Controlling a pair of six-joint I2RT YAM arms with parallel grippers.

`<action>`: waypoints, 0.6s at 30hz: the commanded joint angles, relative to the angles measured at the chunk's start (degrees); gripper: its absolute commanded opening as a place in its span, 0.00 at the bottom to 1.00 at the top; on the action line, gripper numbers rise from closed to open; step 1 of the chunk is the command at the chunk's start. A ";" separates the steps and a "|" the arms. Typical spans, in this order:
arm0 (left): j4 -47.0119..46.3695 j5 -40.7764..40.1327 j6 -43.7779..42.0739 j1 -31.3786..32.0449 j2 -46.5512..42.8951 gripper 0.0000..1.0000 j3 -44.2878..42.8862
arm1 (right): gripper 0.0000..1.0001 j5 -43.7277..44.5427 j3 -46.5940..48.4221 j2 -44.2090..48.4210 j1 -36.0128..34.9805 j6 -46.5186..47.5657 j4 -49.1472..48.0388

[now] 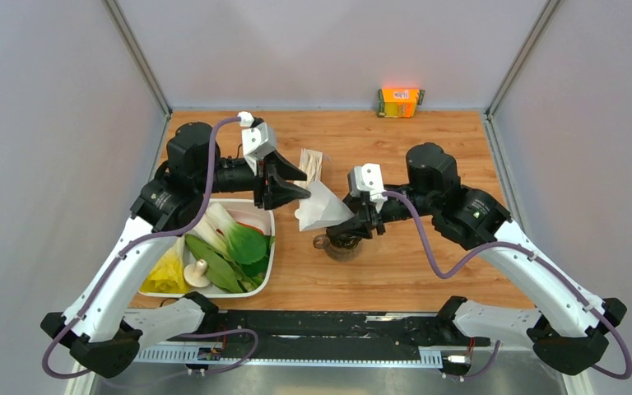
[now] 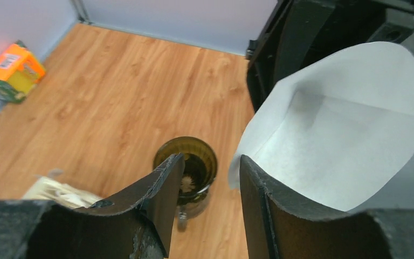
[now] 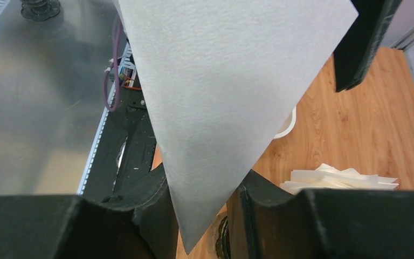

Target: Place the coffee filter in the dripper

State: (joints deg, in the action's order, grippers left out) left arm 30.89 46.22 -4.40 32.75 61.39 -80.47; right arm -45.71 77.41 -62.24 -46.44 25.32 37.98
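**Item: the coffee filter** (image 1: 322, 207). One white paper cone, hanging in the air with its mouth spreading toward the left arm and its point toward the right arm. It is sitting just above and beside the dripper (image 1: 341, 245), not yet inside it.

**Dripper.** A dark see-through cup, standing upright on the surface (image 1: 428, 148), directly under the right tool. Something pale is showing inside it.

**Risks, as judged:**
- The paper is being held by its point only, so the wide mouth is likely drooping or swinging, and it could catch the rim and fold instead of seating.
- The point is sitting inside the grip, so it cannot enter the cup first. A turn or a regrip looks necessary, and the paper could slip free during it.
- The cup is looking light, so a nudge from the tool could tip or shift it.

**Right tool** (image 3: 205, 183). The jaws are standing narrow, pinching the pointed end of the filter between them.

**Left tool** (image 2: 211, 158). The jaws are standing apart and gripping nothing. The filter's edge is lying just beside one finger, and the dripper is showing far below through the gap.

**Surroundings.** A packet of filters (image 1: 313, 163) is lying just behind, a tray (image 1: 268, 267) of vegetables is sitting to the left, and an orange box (image 1: 399, 101) is resting at the far edge.
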 commanded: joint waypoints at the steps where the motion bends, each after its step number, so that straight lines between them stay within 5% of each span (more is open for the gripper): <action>1: -13.86 7.68 19.56 -0.47 -2.17 0.53 5.11 | 0.36 1.83 -1.24 1.02 -0.26 -2.06 -7.38; 8: -24.76 10.92 33.83 -0.56 -3.52 0.51 10.95 | 0.36 5.64 -3.07 2.33 -0.28 -2.04 -10.26; 10: -26.85 10.99 36.01 -0.58 -3.59 0.44 11.68 | 0.37 7.18 -4.06 2.84 -0.24 -2.15 -11.26; 15: -22.25 10.86 38.71 -0.92 0.17 0.04 8.43 | 0.59 9.36 -5.87 3.88 0.12 -3.18 -11.47; 18: -10.20 6.71 33.13 -0.91 3.07 0.00 4.06 | 0.85 11.54 -7.58 5.39 4.23 -5.08 -9.77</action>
State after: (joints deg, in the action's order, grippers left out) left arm 11.44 55.81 30.55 32.16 61.32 -70.96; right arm -37.39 71.44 -59.35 -46.04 22.61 29.23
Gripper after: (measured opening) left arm 0.016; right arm 0.731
